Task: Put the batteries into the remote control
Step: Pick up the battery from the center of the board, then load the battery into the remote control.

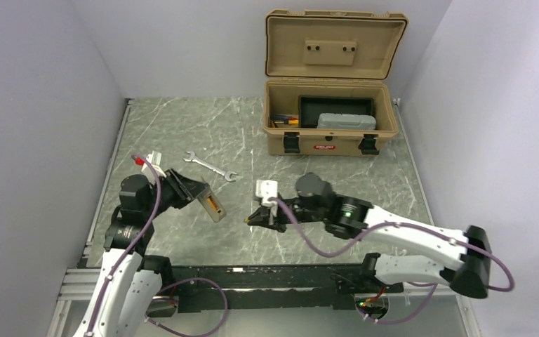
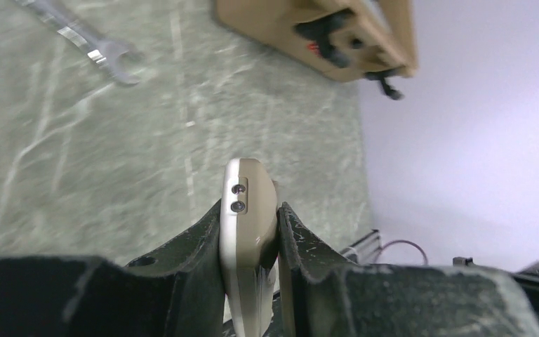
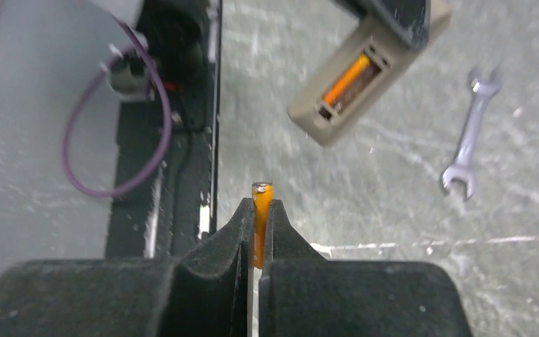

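Mid-load: right tool (image 3: 257, 217) clamped on battery (image 3: 262, 193) over the desk (image 1: 182, 133) near edge; left tool (image 2: 250, 214) clamped on remote (image 1: 213, 204), raised by left edge.
Risk: the smooth slim cylinder may pivot in the matte black pads (image 3: 281, 232) or miss the narrow free slot beside the loaded battery (image 3: 346, 78); the hard plastic remote sits tilted.

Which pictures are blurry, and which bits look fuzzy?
Left wrist view: the silver open-ended wrench and tan toolbox smear out of focus; the slim grey-tan remote control is sharper. Right wrist view: the wrench is soft too, the small orange battery crisper. Top external view: even light, mostly sharp.
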Controlling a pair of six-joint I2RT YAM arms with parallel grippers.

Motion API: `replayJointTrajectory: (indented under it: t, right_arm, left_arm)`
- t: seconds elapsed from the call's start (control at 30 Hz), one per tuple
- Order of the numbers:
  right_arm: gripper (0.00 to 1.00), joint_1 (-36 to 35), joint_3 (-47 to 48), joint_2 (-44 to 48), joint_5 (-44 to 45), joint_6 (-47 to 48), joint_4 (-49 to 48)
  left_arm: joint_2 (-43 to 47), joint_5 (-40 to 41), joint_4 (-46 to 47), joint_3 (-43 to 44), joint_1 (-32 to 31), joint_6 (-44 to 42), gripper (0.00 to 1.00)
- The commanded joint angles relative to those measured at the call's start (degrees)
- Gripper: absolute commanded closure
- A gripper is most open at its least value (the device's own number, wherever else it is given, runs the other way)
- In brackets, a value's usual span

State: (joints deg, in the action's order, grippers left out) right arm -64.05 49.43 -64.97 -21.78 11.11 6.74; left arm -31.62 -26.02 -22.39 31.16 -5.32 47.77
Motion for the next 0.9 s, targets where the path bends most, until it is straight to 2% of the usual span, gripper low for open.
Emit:
replayJointTrajectory:
  t: [0.0,0.13,0.4,0.87]
  right_arm:
    - [1.00,0.0,1.1,9.8,-3.7,-4.7,-3.2]
    - [1.00,0.0,5.1,14.8,-8.9,-3.6,-0.5]
    - [1.00,0.0,11.4,17.5,-11.7,-2.7,3.9]
    - [1.00,0.0,12.0,21.0,-14.0,-2.8,2.7]
  left_arm:
    - [1.9,-9.1,16.5,2.8,-1.9,4.7,1.00]
    - [0.1,-10.6,23.9,6.0,-6.2,7.0,1.00]
    - [-4.1,-5.6,29.8,13.3,-20.3,5.1,1.00]
    - [-7.4,-8.5,40.0,15.0,-26.2,4.9,1.00]
